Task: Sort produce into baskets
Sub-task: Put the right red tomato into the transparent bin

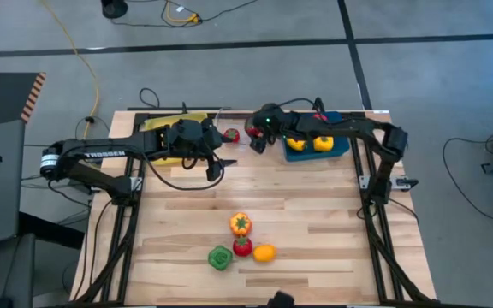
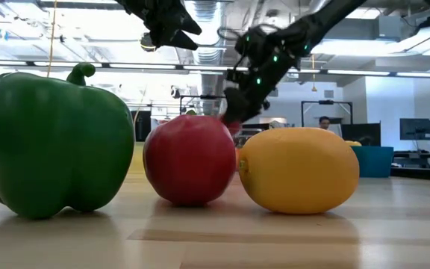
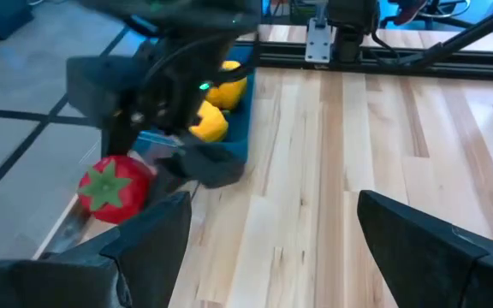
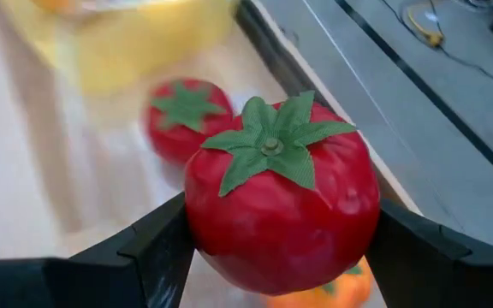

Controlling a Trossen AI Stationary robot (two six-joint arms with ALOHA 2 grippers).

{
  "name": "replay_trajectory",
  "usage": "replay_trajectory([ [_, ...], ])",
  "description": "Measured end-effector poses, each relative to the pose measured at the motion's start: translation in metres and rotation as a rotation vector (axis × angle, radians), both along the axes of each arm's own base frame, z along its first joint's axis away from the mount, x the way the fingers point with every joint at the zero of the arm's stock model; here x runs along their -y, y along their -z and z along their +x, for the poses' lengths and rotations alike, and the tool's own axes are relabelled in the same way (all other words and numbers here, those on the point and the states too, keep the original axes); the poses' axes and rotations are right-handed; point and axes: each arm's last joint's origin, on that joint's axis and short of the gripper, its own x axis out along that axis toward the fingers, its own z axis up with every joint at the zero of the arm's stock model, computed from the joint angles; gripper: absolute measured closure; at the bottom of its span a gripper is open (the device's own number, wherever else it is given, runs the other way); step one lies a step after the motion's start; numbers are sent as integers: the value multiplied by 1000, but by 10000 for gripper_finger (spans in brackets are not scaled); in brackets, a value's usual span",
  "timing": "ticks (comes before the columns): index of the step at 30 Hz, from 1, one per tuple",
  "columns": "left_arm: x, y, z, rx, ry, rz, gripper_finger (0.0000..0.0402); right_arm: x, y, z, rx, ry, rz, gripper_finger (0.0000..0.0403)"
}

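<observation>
Filling your right wrist view, a red tomato (image 4: 281,201) with a green leafy top sits clamped between the right gripper (image 4: 281,248)'s two dark fingers, held over the far edge of the table (image 1: 315,214) between the yellow basket (image 1: 165,122) and the blue basket (image 1: 336,145). You can see a second red tomato (image 4: 185,115) lying just beyond it. Yellow produce (image 1: 311,143) rests in the blue basket. Your left gripper (image 3: 272,248) hangs nearby with its fingers spread and nothing between them. Near the front edge, a green pepper (image 1: 220,257), a red piece (image 1: 242,247), a lemon (image 1: 264,252) and an orange pepper (image 1: 240,224) cluster together.
</observation>
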Motion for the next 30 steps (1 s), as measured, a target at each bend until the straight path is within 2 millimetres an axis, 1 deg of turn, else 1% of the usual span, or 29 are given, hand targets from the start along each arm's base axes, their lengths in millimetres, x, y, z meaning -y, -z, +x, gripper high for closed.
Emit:
replay_trajectory([
  [2,0,0,0,1,0,0,79,11,10,-1,-18,26,9,84],
  [5,0,0,0,0,-3,2,79,22,24,-1,-33,50,17,84],
  [8,0,0,0,0,-6,3,79,29,27,2,1,57,4,84],
  [13,-1,0,0,-2,-25,13,79,32,25,8,75,53,-32,84],
  [16,-1,0,0,-2,-27,14,79,33,28,11,91,49,-35,82],
  [19,-1,0,0,-2,-26,14,79,33,33,11,71,49,-24,71],
  [24,-1,0,0,-2,-26,14,79,32,34,10,62,47,-19,52],
  [30,-1,0,0,-2,-26,13,79,32,33,11,67,55,-27,46],
])
